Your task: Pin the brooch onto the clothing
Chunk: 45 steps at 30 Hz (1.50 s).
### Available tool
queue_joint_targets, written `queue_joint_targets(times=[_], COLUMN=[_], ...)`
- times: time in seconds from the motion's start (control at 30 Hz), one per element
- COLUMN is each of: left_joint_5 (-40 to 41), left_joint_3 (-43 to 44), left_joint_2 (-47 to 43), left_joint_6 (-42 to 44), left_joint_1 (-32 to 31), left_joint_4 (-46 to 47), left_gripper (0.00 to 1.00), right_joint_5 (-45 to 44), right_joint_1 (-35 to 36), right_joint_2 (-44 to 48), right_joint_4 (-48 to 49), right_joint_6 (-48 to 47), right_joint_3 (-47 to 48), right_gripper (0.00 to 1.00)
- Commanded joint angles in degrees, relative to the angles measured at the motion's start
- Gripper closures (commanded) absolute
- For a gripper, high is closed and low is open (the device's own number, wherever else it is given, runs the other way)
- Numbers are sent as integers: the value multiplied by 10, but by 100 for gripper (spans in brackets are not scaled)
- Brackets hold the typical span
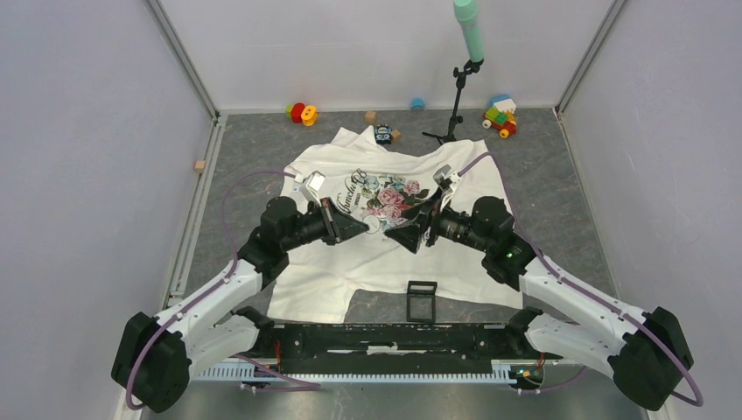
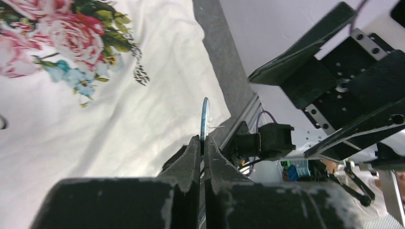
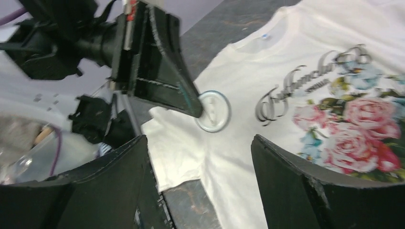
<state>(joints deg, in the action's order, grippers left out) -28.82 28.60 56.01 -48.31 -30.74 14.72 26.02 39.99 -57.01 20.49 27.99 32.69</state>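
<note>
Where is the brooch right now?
The brooch is pinched in the left gripper, mid-table in the top view, over the T-shirt just below its rose print.

Over the white T-shirt [image 1: 376, 271] on the grey counter [image 1: 560, 201], left gripper [image 1: 360, 226] and right gripper [image 1: 401, 234] nearly meet, the brooch [image 1: 374, 224] between them.

The brooch [image 3: 214, 110], a small round disc of pale bluish tint with a raised rim, was pinched by one edge at the tips of the left gripper [image 2: 201, 139], jutting out past them. The white T-shirt [image 1: 394, 258], rose print and black script facing up, lay spread beneath that gripper.
</note>
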Motion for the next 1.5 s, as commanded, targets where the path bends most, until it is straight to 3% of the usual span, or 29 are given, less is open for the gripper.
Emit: queue_joint_targets(times=[0.0,0.17,0.3,0.7,0.9,1.27,1.47], left_joint_5=[-24,-91,-110,0,-20,-39,-19], left_joint_3=[15,29,69,154,128,36,18], left_joint_2=[-1,0,2,7,7,-2,-14], left_joint_6=[17,33,101,270,237,98,91], left_joint_1=[52,139,196,203,203,202,202], left_joint_4=[-30,-74,-163,-335,-304,-196,-194], left_gripper=[98,98,98,98,98,98,98], right_joint_5=[-161,-303,-383,-439,-436,-414,-418], right_joint_1=[-10,-15,-22,-46,-59,-116,-148], right_joint_2=[16,4,-30,-159,-179,-179,-135], right_joint_4=[-136,-247,-305,-285,-274,-276,-297], right_joint_6=[-40,-51,-59,-64,-46,-20,-23], right_joint_3=[52,66,69,20,-14,-89,-110], right_gripper=[14,10,7,10,22,16,13])
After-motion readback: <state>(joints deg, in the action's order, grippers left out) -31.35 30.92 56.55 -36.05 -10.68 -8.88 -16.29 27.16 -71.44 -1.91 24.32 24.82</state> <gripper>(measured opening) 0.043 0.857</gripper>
